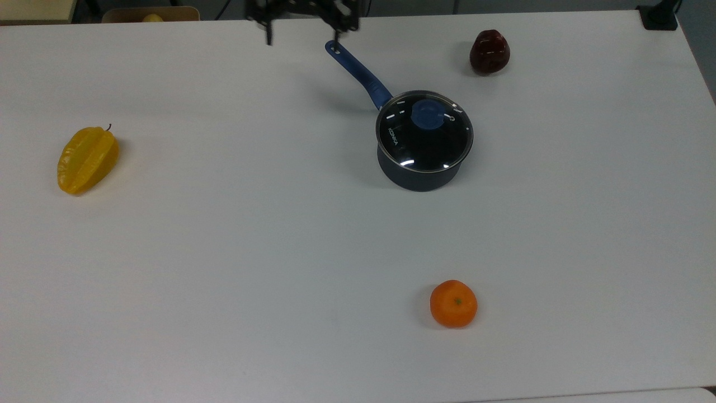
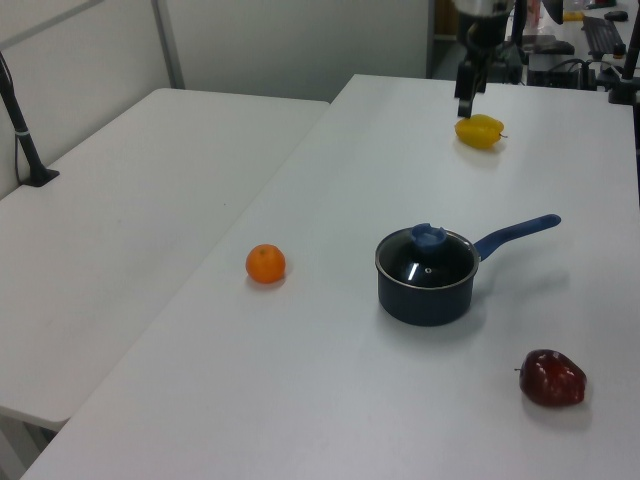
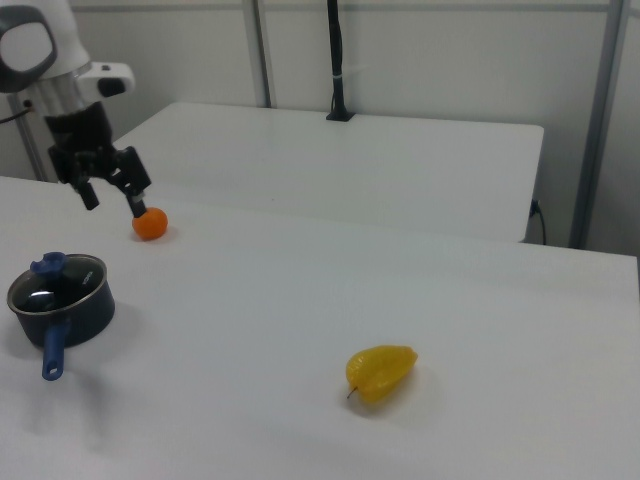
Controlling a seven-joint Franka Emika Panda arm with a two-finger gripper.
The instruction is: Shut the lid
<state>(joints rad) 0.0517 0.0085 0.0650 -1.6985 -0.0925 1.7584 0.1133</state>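
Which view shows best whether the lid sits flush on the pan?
The top view: the lid shows whole, its metal rim ringing the pan mouth evenly. The left view shows it from the side, level with the knob up; the right view shows it low and partly edge-on.
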